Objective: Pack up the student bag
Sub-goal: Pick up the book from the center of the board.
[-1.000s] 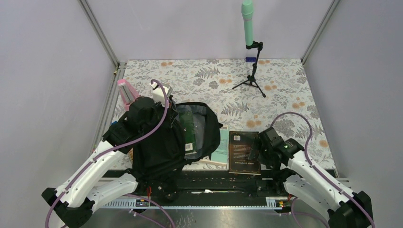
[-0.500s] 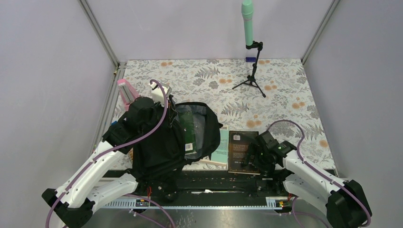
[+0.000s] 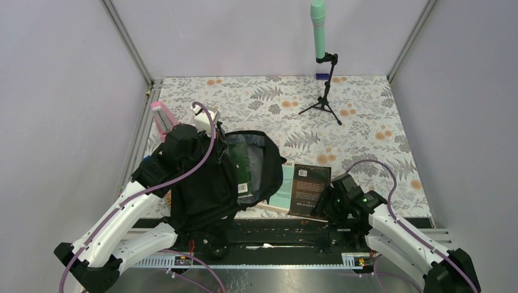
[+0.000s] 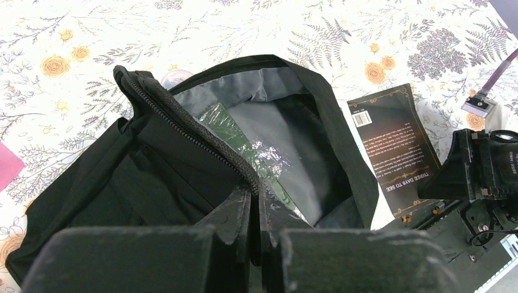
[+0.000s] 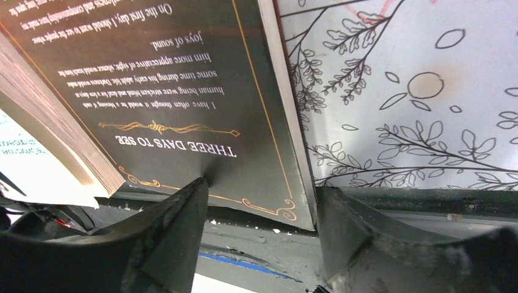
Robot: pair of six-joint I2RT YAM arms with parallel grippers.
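Right gripper straddles right edge of black book, jaws apart (clamped or not: cannot tell). Left gripper pinches zip rim of student bag well above surface. Green book packed; black book, teal book apparently remain.

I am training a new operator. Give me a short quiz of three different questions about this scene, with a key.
1. True or false: the student bag is zipped shut.
2. The left claw pinches: A) the bag's zip edge, B) the teal book, C) the tripod.
3. Fill in: the black book has on its cover "Three Days to ___".
Key: 1 false, it gapes open with a green book inside; 2 A; 3 See.
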